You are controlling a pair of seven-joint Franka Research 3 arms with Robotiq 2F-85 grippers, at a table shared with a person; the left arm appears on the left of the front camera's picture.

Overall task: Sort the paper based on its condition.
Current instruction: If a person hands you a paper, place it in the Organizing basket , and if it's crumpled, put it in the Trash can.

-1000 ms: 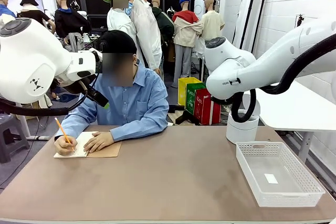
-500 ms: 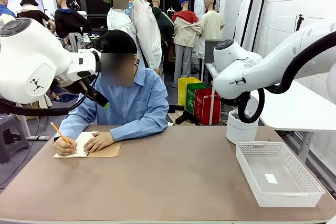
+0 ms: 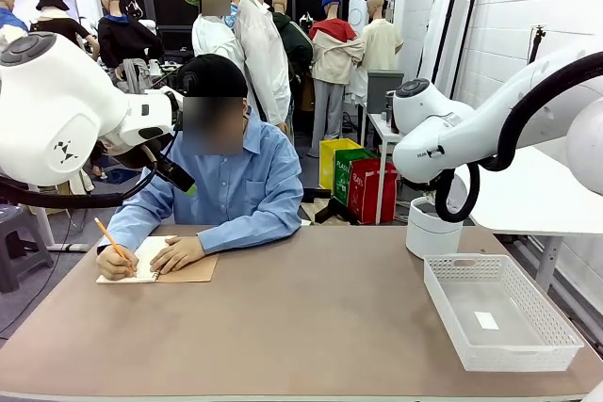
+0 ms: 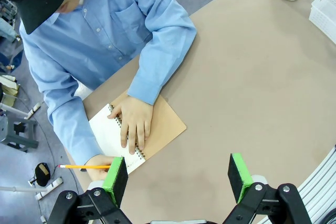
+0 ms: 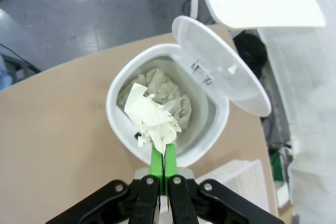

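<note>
Step in hand (judged): binning a damaged sheet.

- The right gripper point(image 5: 160, 157) has its green pads pinched tight on a piece of crumpled paper point(image 5: 151, 120), torn at the edges.
- The paper hangs over the mouth of the bin point(image 5: 119, 129), off towards one side of the rim.
- Next move (judged): open the fingers so the piece drops. A small shift towards the middle of the opening first would keep it off the rim. A light scrap may cling to a pad, so the release is worth checking.

Near right:
- A white mesh basket point(image 3: 443, 300) sits on the table point(image 3: 311, 327).
- One small white rectangle lies on its floor. I cannot tell whether it is a label or a scrap.
- I take the basket as the likely place for flat sheets.

Beyond the basket, far right:
- The bin stands with its lid point(image 5: 223, 66) flipped fully open.
- Several wads point(image 5: 165, 92) of crumpled paper lie inside, filling much of what can be seen of it.

Left gripper point(image 4: 177, 179): it hovers high over the left of the table, fingers spread wide and holding nothing.

Far left:
- A notebook point(image 4: 163, 127) lies open on its brown cover.
- The person point(image 3: 236, 185) has one hand point(image 4: 135, 125) flat on it and a pencil point(image 4: 84, 167) in the other, tip at the page.
- No loose sheet lies on the table, so the next sheet would probably come from there.
</note>
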